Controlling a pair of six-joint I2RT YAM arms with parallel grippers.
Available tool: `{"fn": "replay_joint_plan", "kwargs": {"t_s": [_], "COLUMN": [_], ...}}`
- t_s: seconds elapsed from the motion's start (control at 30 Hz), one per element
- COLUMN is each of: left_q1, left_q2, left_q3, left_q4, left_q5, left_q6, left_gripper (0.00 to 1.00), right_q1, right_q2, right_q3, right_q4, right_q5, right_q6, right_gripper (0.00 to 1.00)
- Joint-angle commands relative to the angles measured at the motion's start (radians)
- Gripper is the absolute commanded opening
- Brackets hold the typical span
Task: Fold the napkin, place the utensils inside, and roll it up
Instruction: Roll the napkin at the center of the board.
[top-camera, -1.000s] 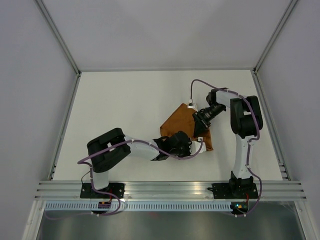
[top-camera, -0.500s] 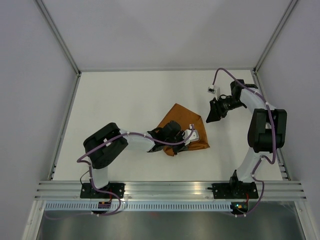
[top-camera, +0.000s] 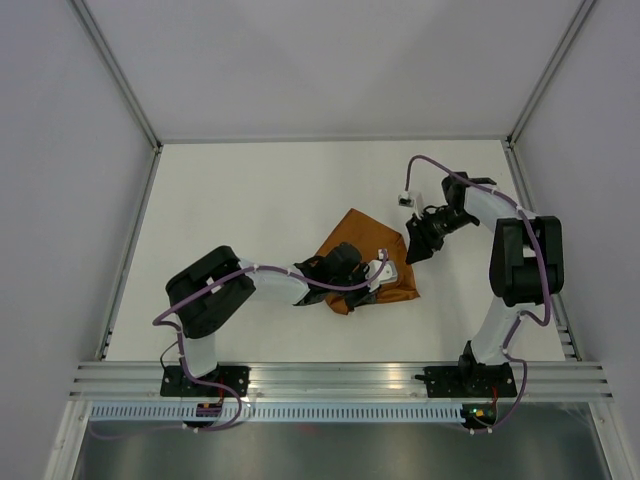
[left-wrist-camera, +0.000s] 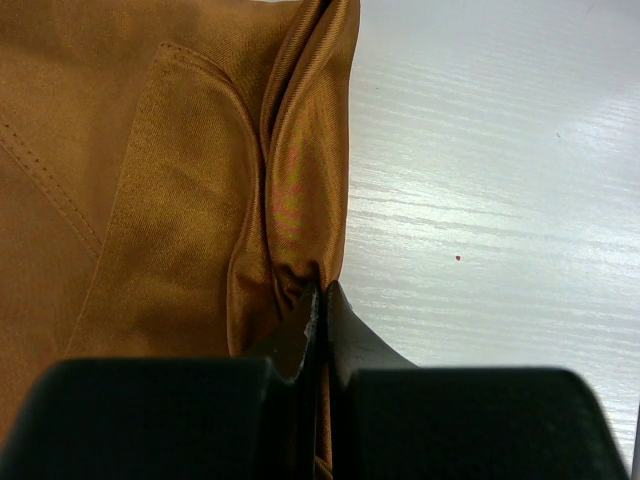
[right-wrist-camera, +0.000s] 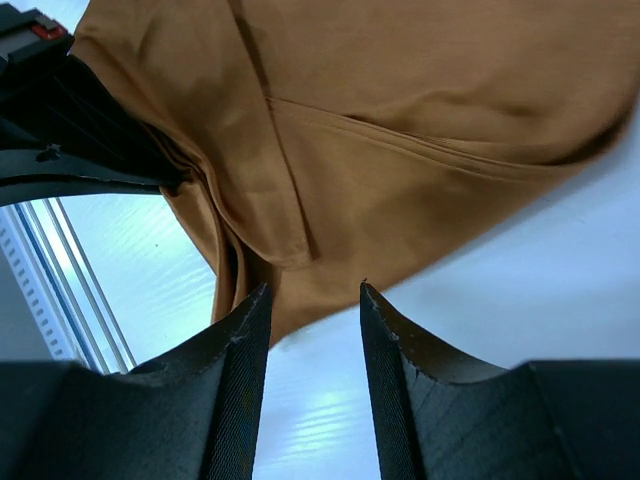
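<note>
The rust-orange napkin lies bunched and partly folded mid-table. My left gripper sits at its near right edge. In the left wrist view the jaws are shut on a raised fold of the napkin. My right gripper hovers just right of the cloth, apart from it. Its fingers stand open with nothing between them, pointing at the napkin's edge. The utensils are out of view.
The white table is bounded by frame posts and grey walls at the left, back and right. An aluminium rail runs along the near edge. The left arm's black wrist shows in the right wrist view's top left corner.
The right gripper left the napkin, moved a short way to the right, then came back towards the cloth's right edge. The left gripper kept hold of its pinched fold, barely moving.
</note>
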Motion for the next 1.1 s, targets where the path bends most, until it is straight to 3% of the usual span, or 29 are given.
{"fn": "replay_joint_plan", "kwargs": {"t_s": [0.0, 0.53, 1.07], "left_q1": [-0.01, -0.012, -0.012], "left_q2": [-0.017, -0.007, 0.0], "left_q3": [0.015, 0.03, 0.032], "left_q4": [-0.007, -0.033, -0.033], "left_q5": [-0.002, -0.012, -0.019], "left_q6": [-0.03, -0.03, -0.032], "left_gripper": [0.02, 0.02, 0.02], "right_q1": [0.061, 0.113, 0.133], "right_q2": [0.006, 0.012, 0.04], "right_q3": [-0.044, -0.116, -0.098], "right_q4": [0.018, 0.162, 0.086], "right_q5": [0.016, 0.089, 0.062], "right_q6": [-0.029, 0.086, 0.052], "right_gripper": [0.47, 0.48, 0.41]}}
